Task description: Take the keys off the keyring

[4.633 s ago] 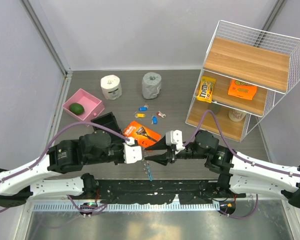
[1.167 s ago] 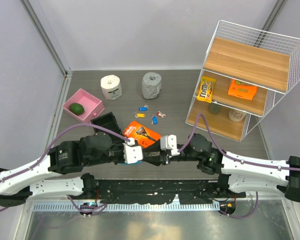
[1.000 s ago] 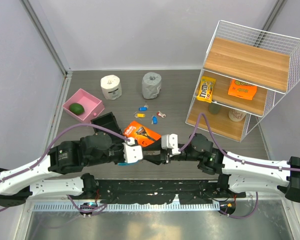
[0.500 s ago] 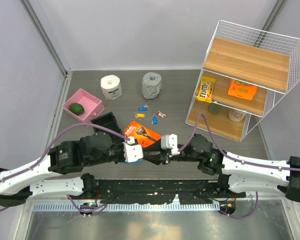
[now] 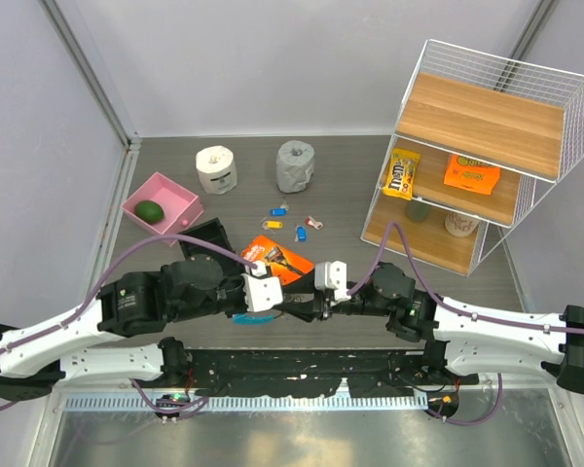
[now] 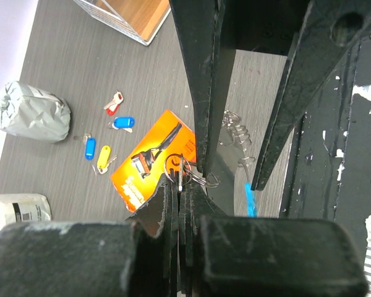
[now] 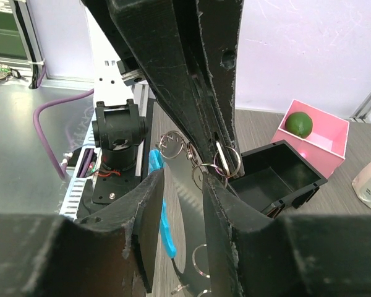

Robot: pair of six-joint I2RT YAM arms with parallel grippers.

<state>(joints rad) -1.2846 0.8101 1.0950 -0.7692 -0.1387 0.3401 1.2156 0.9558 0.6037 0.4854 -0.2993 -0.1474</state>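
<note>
Left claw [image 6: 180, 189] clenched on keys [image 6: 185, 174], grey wire loops pinched at its tip. Right claw [image 7: 182, 182] released, jaws apart, one finger just beside the keys. Keyring [image 7: 166, 232], light-blue band, lies below both claws; link to keys unclear. Other loops [image 6: 235, 133] hang in the air by right claw

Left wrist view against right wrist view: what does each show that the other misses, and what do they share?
Only the left wrist view shows the grey roll, the coloured tagged keys and a corner of the wire shelf. Only the right wrist view shows the pink box with the lime inside it. Both show the grey key cluster and the light-blue keyring.
</note>
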